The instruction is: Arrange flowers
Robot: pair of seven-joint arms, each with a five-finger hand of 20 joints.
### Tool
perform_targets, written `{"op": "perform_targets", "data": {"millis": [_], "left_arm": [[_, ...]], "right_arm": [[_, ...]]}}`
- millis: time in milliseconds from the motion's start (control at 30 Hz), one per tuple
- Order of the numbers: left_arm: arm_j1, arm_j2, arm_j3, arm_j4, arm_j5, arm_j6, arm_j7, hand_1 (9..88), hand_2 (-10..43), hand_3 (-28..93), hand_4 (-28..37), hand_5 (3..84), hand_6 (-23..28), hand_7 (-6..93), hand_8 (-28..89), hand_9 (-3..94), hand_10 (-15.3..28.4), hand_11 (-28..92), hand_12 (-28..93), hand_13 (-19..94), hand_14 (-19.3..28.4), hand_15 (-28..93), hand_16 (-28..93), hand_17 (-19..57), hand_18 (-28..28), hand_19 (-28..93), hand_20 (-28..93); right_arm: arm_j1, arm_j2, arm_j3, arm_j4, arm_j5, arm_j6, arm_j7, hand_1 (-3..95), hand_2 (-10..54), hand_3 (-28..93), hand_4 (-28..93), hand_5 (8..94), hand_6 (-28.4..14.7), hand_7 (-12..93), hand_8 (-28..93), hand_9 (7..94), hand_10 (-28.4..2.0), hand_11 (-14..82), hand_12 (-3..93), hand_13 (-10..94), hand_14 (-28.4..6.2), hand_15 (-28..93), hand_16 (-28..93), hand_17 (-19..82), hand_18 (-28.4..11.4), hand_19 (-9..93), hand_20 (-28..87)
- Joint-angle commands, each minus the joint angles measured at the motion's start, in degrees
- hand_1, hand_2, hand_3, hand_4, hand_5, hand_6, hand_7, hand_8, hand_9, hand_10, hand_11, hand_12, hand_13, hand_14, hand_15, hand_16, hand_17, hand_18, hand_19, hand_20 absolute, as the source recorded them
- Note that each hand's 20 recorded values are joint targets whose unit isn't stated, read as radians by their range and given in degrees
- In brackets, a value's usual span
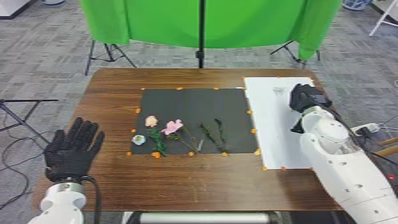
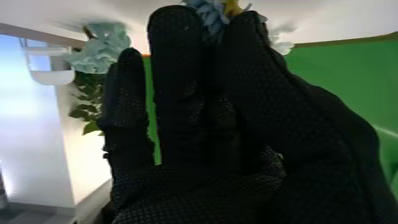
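Presumably for easy picking, flowers (image 1: 172, 126) lie spread mid-desk (image 1: 204, 192); left hand (image 1: 69, 160), open, is by the left edge — clear of work; right hand (image 1: 306, 97) nears the far-right corner; it grips the blue flower (image 2: 210, 17).

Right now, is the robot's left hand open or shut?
Open: the left hand has its fingers straight and spread apart in the head view.
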Motion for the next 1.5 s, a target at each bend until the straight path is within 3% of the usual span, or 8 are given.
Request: {"op": "perform_targets", "data": {"millis": [33,233,600,667,767,967,1100,1500], "left_arm": [[1.8,-0.29,0.01,-0.18,-0.08,-0.15,0.46,28.6,17.4,80,-28.3,53.0,10.7,14.8,-10,45.2,17.0,27,12,34,17.0,45,-9,-7.6,14.1,40,14],[1.6,-0.3,0.13,-0.08,0.02,-0.41,0.37,28.6,17.4,80,-28.3,52.8,10.7,14.8,-10,45.3,16.9,27,12,34,16.9,45,-9,-7.6,14.1,40,14],[1.4,-0.23,0.46,-0.21,0.2,-1.07,-0.23,28.6,17.4,80,-28.3,52.7,10.7,14.9,-10,45.1,16.9,27,12,34,16.9,45,-9,-7.6,14.1,40,14],[1.7,-0.24,0.18,-0.28,-0.49,-1.18,0.05,28.6,17.4,80,-28.3,52.7,10.7,14.9,-10,45.1,16.9,27,12,34,16.9,45,-9,-7.6,14.1,40,14],[1.3,-0.33,0.32,0.12,0.11,-1.05,-0.43,28.7,17.5,80,-28.3,52.7,10.6,15.0,-10,45.1,16.9,27,12,34,16.9,45,-9,-7.6,14.1,40,14],[0.6,-0.34,0.78,0.49,-0.01,-1.49,-1.48,28.7,17.5,80,-28.3,52.7,10.6,14.9,-10,45.1,16.8,27,12,34,16.9,44,-9,-7.5,14.1,40,14],[0.5,-0.27,0.96,0.64,-0.94,-1.85,-2.09,28.7,17.5,80,-28.3,52.6,10.6,14.9,-10,45.1,16.8,27,12,34,16.9,44,-9,-7.5,14.1,40,14],[0.2,-0.13,1.08,1.02,-1.49,-2.51,-2.49,28.6,17.8,79,-28.3,52.6,10.5,15.0,-10,45.1,16.8,27,12,34,16.8,44,-9,-7.5,14.1,40,14]], "right_arm": [[-0.1,2.6,-2.9,-9.0,0.9,3.9,-4.4,63.2,-9.5,72,-28,67.6,1.2,58,2,77.3,-9.2,28.5,43.8,71,-4.9,42,41,34,-20.3,80,31],[1.5,1.0,-8.5,-18.7,4.8,1.2,-7.7,63.0,-9.5,72,-28,67.3,1.1,58,3,77.0,-9.4,28.8,44.4,71,-5.1,43,40,34,-20.5,80,31],[1.6,-2.3,-18.0,-23.4,1.9,-4.4,-14.8,61.9,-9.5,72,-28,66.4,0.4,56,3,75.5,-10.1,27.8,44.0,70,-5.2,43,39,33,-20.7,81,32],[1.5,-3.0,-19.1,-22.8,1.4,-5.4,-15.8,61.7,-9.5,72,-28,66.4,0.2,55,3,75.4,-10.0,27.7,43.8,69,-5.2,44,39,33,-20.7,81,31],[1.1,-4.5,-20.2,-21.1,2.1,-7.4,-15.1,60.4,-9.5,72,-28,66.0,0.2,55,3,75.1,-10.2,27.5,43.8,69,-5.2,43,39,33,-20.8,81,31],[0.6,-8.7,-19.7,-17.6,4.2,-9.0,-10.5,58.9,-9.5,72,-28,64.6,-0.1,55,2,73.8,-10.3,26.5,42.7,68,-5.3,44,38,33,-20.8,81,31],[-0.4,-9.1,-19.5,-17.3,3.8,-7.6,-9.1,57.6,-9.5,72,-28,64.3,-0.8,54,1,72.7,-11.1,26.2,42.2,67,-5.8,44,38,32,-20.7,81,31],[-0.7,-10.5,-20.7,-17.3,3.2,-6.5,-8.2,56.2,-9.5,71,-28,63.1,-2.5,48,-4,71.1,-11.9,21.9,37.8,64,-7.3,44,35,31,-21.1,81,30]]}}
